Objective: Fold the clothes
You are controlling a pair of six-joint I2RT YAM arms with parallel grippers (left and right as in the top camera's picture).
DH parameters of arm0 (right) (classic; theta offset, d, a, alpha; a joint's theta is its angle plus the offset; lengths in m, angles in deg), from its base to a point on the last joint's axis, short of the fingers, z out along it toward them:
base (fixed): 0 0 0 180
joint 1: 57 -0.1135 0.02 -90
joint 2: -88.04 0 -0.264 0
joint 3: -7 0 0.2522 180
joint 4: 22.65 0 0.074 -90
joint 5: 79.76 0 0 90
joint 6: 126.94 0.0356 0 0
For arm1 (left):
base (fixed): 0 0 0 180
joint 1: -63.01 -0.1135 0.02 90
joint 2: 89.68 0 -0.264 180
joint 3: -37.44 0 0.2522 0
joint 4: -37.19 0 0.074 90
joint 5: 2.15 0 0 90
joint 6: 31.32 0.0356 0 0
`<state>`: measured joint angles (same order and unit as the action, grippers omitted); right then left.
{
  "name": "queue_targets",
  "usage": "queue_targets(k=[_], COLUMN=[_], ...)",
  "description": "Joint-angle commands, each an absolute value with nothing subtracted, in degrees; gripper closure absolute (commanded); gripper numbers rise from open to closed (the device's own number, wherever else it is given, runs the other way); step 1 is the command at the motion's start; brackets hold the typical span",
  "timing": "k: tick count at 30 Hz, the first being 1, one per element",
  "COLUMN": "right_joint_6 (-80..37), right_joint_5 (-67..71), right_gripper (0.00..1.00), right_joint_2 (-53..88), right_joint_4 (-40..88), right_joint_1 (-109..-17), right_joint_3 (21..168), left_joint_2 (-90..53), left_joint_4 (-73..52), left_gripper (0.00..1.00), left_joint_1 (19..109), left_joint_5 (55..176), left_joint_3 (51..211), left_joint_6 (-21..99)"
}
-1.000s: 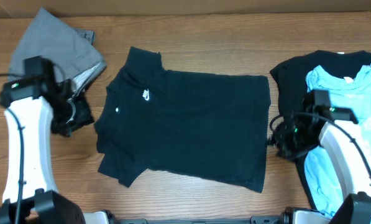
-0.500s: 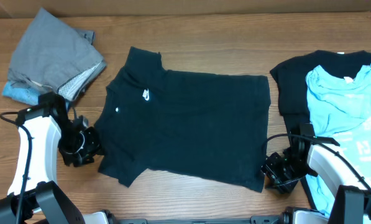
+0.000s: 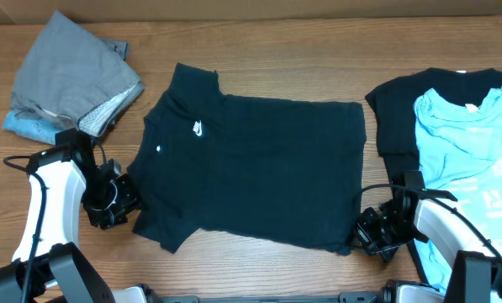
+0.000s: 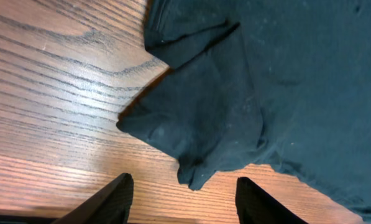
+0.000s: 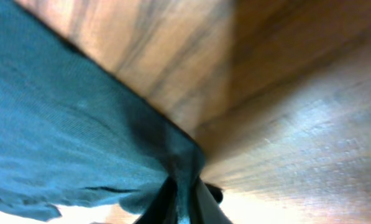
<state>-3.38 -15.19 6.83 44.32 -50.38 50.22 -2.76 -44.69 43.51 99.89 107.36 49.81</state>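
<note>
- The dark T-shirt point(image 3: 259, 168) is lying spread flat across the middle of the wooden table point(image 3: 259, 42), with its small white logo point(image 3: 198, 129) facing up near the sleeve end.
- The left gripper point(image 3: 116, 202) is sitting low over the table just beside the T-shirt's near sleeve.
- In the left wrist view, the left gripper point(image 4: 185, 202) is holding its fingers point(image 4: 114, 198) about half open. The rumpled tip of the sleeve point(image 4: 197, 143) is lying just ahead of the gap, and neither finger is touching the cloth.
- The right gripper point(image 3: 370, 231) is resting at the T-shirt's near hem corner, at the opposite end from the sleeve.
- In the right wrist view, the right gripper point(image 5: 180, 202) is pressing its fingers together. It appears to be pinching the edge of the T-shirt point(image 5: 67, 137) between them, though this close view is blurred. The cloth there is bunching into a small peak above the wood.
- A folded grey garment point(image 3: 74, 71) is lying well apart from the T-shirt, beyond its sleeve end, with a bit of light blue showing beneath it.
- A light blue shirt point(image 3: 465, 160) is lying on top of a black garment point(image 3: 393, 109) just beyond the T-shirt's hem end, and the two piles are not touching the T-shirt.
</note>
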Motion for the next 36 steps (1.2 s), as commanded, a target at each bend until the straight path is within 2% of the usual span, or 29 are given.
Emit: queue_targets(k=[1,18,19,21,22,24,36], right_joint_6=[-3.71,-5.26,-5.41,-5.41,-5.41,-5.41,-7.42], right_joint_5=[-12.56,-12.54,-12.56,-12.54,-12.54,-12.52,-12.37], right_gripper=[0.96,0.96,0.96,0.96,0.96,0.96,0.96], right_joint_2=[6.88,6.94,6.94,6.94,6.94,6.94,7.12], right_joint_4=[42.75,45.37,45.39,45.39,45.33,45.13,48.67], right_joint_1=[-50.67,-50.65,-50.65,-50.65,-50.65,-50.65,-50.65], right_joint_3=[49.56,55.31,55.31,55.31,55.31,55.31,57.95], left_joint_2=[-2.9,-2.81,-2.81,-2.81,-2.81,-2.81,-5.26], left_joint_4=[-44.41,-30.13,-29.13,-28.04,-28.08,-29.37,-43.71], left_gripper=[0.43,0.42,0.44,0.62,0.81,0.96,0.96], left_joint_1=[43.55,43.55,43.55,43.55,43.55,43.55,43.53], left_joint_5=[100.76,103.54,104.87,107.84,109.0,110.44,109.61], left_joint_3=[105.42,91.32,90.49,89.44,89.4,89.55,103.12], left_joint_6=[49.25,46.84,46.84,46.84,46.86,46.91,51.37])
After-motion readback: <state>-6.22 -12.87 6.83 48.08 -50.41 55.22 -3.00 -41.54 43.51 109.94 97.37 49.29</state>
